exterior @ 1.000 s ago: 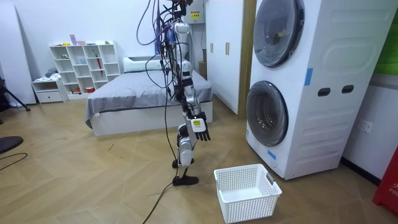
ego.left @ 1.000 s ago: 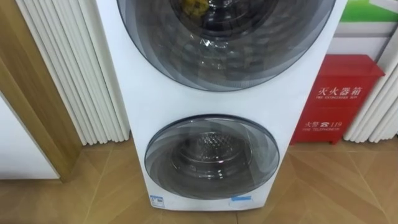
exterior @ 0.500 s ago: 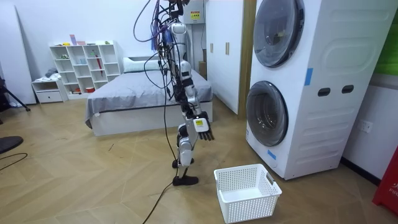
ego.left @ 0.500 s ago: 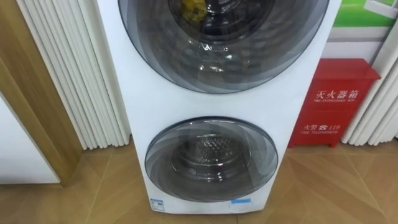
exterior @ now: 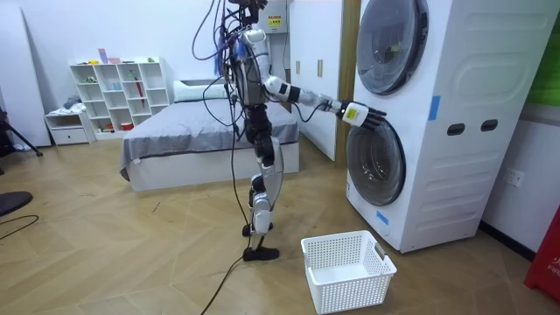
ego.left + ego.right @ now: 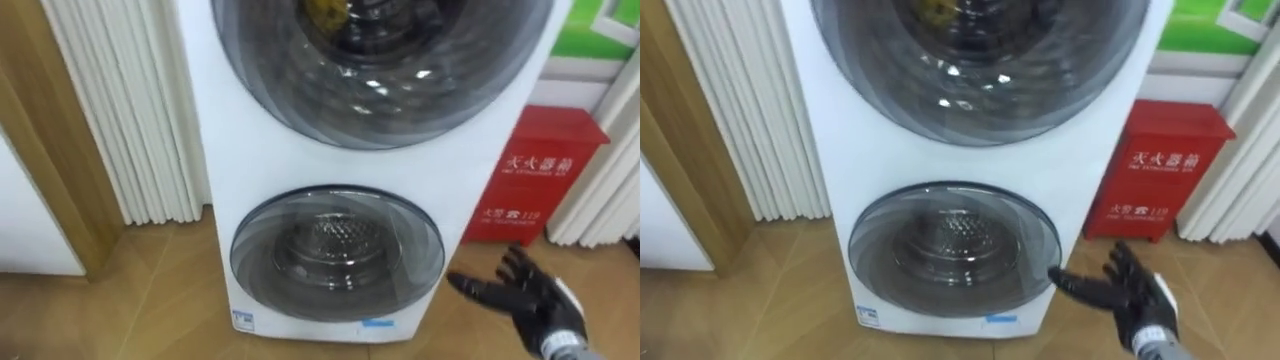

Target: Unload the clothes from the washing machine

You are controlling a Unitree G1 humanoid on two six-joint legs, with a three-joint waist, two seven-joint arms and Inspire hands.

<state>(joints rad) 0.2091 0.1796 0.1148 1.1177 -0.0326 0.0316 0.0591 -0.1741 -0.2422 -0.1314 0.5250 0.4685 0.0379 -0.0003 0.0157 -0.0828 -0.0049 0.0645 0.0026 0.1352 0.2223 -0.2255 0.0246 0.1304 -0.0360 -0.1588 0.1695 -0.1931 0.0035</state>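
Note:
I stand facing a white stacked washing machine [image 6: 250, 150] with two round glass doors, both closed. Behind the upper door [image 6: 380, 70] a yellowish piece of cloth [image 6: 325, 12] shows at the view's top edge. Through the lower door [image 6: 337, 252] I see a bare metal drum. My right hand [image 6: 535, 300] is raised at the lower right, open with fingers spread, just right of the lower door's rim and holding nothing. In the room view that arm stretches out with the hand [image 5: 359, 112] close to the machine's front, between the two doors.
A white laundry basket [image 5: 347, 269] stands on the wooden floor by my feet, in front of the machine. A red fire cabinet [image 6: 530, 175] stands right of the machine. White ribbed panels [image 6: 120, 110] and a wooden frame [image 6: 40, 150] are on its left.
My right arm has swung up from hanging at my side to stretched toward the machine, bringing the hand into the eye views. The camera has shifted slightly.

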